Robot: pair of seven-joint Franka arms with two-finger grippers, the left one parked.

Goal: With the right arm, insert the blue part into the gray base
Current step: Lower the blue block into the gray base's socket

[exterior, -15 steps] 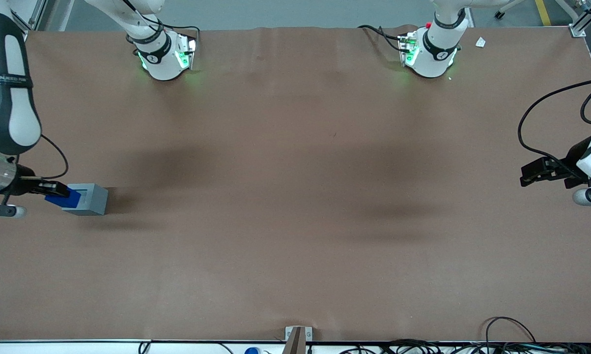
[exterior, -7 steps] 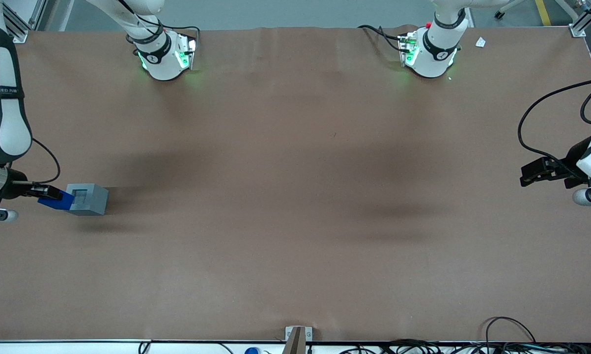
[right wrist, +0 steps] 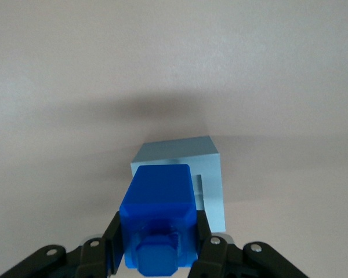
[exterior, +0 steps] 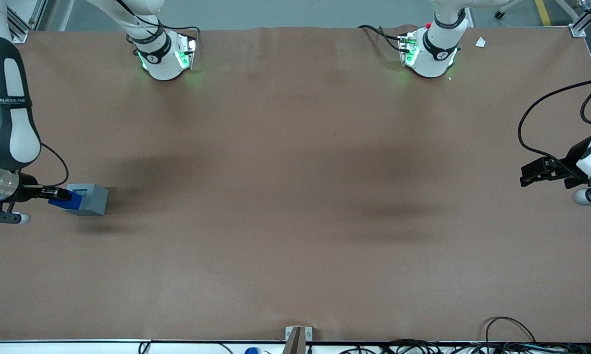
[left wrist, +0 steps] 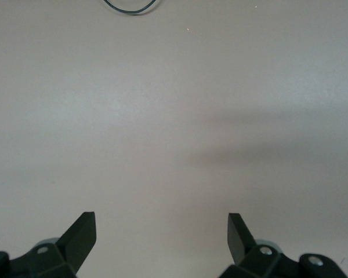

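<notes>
Right arm [exterior: 5, 118] at the working arm's end of the brown surface [exterior: 295, 221], forearm with black panels and lettered band upright, wrist bent low toward the gray base [exterior: 86, 198]; pincer [exterior: 54, 195] clenched on the blue part [exterior: 65, 200], held well above the surface; in the right wrist view, pincer [right wrist: 156, 237] with one black finger [right wrist: 111, 238] pressed on each side of the blue part [right wrist: 157, 217], stub end pointed toward the camera; blue part hung over the edge of the gray base [right wrist: 185, 174], overlapping the base's top face on the working arm's side; part of the recess visible beside the blue block, the rest covered; contact between part and base not discernible from either view; blue part not yet seated in the recess; gray base upright and flat on the surface, casting a dark shadow toward the table's middle; two white arm pedestals [exterior: 165, 56] with green lights, farther from the front camera than the base; loose black cables [exterior: 521, 339] along the surface's nearest edge; small metal bracket [exterior: 297, 337] at the middle of that edge; nothing but bare surface in the left wrist view.
</notes>
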